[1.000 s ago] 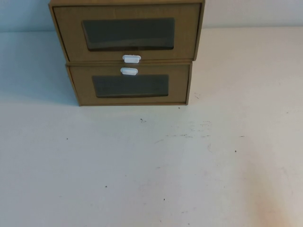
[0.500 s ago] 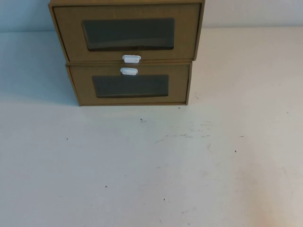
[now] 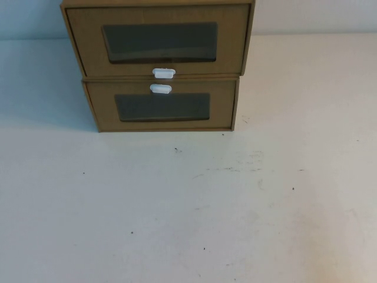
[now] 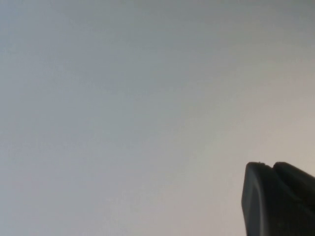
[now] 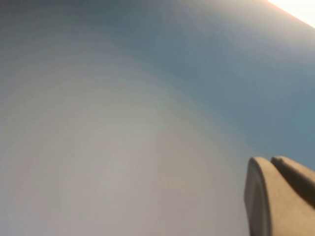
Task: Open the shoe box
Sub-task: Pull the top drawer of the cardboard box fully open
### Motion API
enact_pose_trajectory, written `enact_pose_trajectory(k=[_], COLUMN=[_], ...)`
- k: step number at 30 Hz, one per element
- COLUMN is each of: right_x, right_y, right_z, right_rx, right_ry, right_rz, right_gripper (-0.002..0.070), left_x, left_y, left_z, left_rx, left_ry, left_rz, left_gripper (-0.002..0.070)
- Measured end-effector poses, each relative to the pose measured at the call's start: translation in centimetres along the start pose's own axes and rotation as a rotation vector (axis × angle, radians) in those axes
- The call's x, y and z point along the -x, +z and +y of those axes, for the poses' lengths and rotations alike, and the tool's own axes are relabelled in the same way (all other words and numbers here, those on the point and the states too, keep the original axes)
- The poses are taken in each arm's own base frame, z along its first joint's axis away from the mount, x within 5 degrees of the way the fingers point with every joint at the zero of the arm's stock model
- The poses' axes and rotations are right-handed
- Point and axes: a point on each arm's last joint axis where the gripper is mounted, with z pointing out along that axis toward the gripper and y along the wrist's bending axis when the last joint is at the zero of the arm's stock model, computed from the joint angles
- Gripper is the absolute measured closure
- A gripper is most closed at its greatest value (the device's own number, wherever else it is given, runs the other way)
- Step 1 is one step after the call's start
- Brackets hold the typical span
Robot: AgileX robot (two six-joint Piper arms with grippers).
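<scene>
Two brown shoe boxes are sitting stacked at the far side of the table (image 3: 188,206) in the high view, slightly left of centre. The top box (image 3: 232,41) is resting on the bottom box (image 3: 222,106), its upper edge running out of frame. Both fronts are facing the robot and both are sitting closed. Each front is carrying a dark pane, the top window (image 3: 159,42) and the bottom window (image 3: 162,107), plus a small white tab. The top tab (image 3: 164,73) is sitting at its box's lower edge and the bottom tab (image 3: 160,88) at its box's upper edge, one just above the other, barely apart. The table is showing dark specks and scuffs nearer the robot. Both grippers are showing only in their own wrist views. In the left wrist view, the left gripper (image 4: 272,167) is poking in at one corner, dark fingers lying side by side with only a thin seam between them, gripping nothing, against a blank pale surface. In the right wrist view, the right gripper (image 5: 270,161) is sitting likewise, fingers pressed together, holding nothing, against a blurred grey-blue backdrop. Where either one is hanging relative to the boxes, I cannot tell.
</scene>
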Motion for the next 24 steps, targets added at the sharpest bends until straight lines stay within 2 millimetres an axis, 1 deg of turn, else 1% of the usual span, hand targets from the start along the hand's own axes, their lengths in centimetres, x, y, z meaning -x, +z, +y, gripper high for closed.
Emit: enact_pose_trajectory(k=[2, 4, 6, 7, 11, 13, 15, 18, 20, 22, 23, 24], right_x=[0.9, 2.4, 4.2, 4.9, 8.8, 10.6, 11.8, 12.5, 12.3, 12.1, 10.9, 10.2], right_y=[0.6, 1.4, 2.3, 2.7, 4.2, 5.2, 6.7, 9.3, 11.1, 13.0, 14.2, 15.2], right_z=[0.4, 1.0, 1.8, 2.1, 3.7, 4.4, 5.2, 6.3, 6.9, 7.4, 7.4, 7.4], right_rx=[0.009, 0.028, 0.047, 0.055, 0.097, 0.116, 0.13, 0.147, 0.144, 0.13, 0.1, 0.075], right_ry=[0.007, 0.013, 0.022, 0.026, 0.094, 0.147, 0.194, 0.218, 0.202, 0.191, 0.181, 0.176], right_rz=[-0.024, -0.064, -0.097, -0.101, -0.163, -0.19, -0.176, -0.094, 0.007, 0.103, 0.207, 0.289], right_gripper=[0.0689, 0.0689, 0.0689, 0.0689, 0.0689, 0.0689, 0.0689, 0.0689, 0.0689, 0.0689, 0.0689, 0.0689], left_x=[0.4, 1.0, 2.1, 2.9, 6.1, 7.8, 9.6, 11.7, 12.3, 12.5, 12.5, 12.2], left_y=[0.0, 0.3, 0.9, 1.2, 2.6, 3.1, 3.7, 5.7, 7.3, 9.1, 10.1, 11.2], left_z=[-0.1, -0.5, -1.3, -1.7, -3.9, -5.1, -6.3, -8.1, -8.9, -9.5, -9.7, -9.9], left_rx=[-0.008, -0.023, -0.05, -0.066, -0.123, -0.149, -0.174, -0.186, -0.174, -0.146, -0.126, -0.101], left_ry=[-0.035, -0.06, -0.068, -0.067, -0.063, -0.053, -0.035, 0.022, 0.071, 0.111, 0.133, 0.153], left_rz=[-0.037, -0.058, -0.079, -0.093, -0.102, -0.1, -0.094, -0.029, 0.051, 0.157, 0.225, 0.3], left_gripper=[0.0679, 0.0679, 0.0679, 0.0679, 0.0679, 0.0679, 0.0679, 0.0679, 0.0678, 0.0678, 0.0678, 0.0679])
